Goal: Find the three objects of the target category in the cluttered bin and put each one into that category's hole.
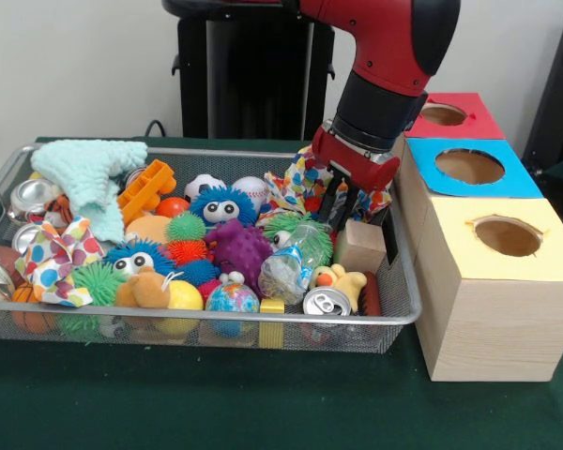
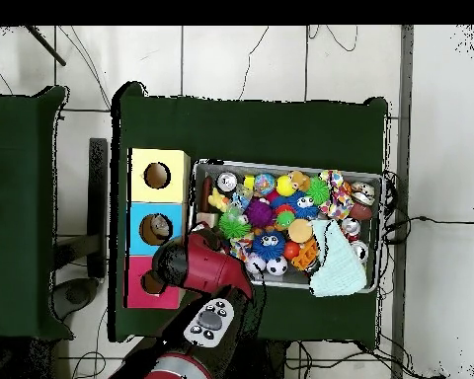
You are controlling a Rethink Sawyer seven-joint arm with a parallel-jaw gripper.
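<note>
The wire mesh bin (image 1: 216,317) is full of toys. My gripper (image 1: 342,204) hangs low over its back right part, fingers apart, just above and behind a clear plastic bottle. The bottle's crumpled lower part lies just in front. I cannot make out a second bottle. Nothing is held. The red-topped box with its round hole (image 1: 443,114) stands farthest back to the right of the bin. In the overhead view the arm (image 2: 197,266) covers the gripper and part of the red box (image 2: 140,286); the bin's rim (image 2: 379,180) shows.
A blue-topped box (image 1: 469,166) and a yellow-topped box (image 1: 507,236) stand in front of the red one. In the bin lie silver cans (image 1: 327,302), polka-dot cloths (image 1: 56,262), a mint knitted cloth (image 1: 94,173), a wooden block (image 1: 361,246), and fuzzy and spiky balls.
</note>
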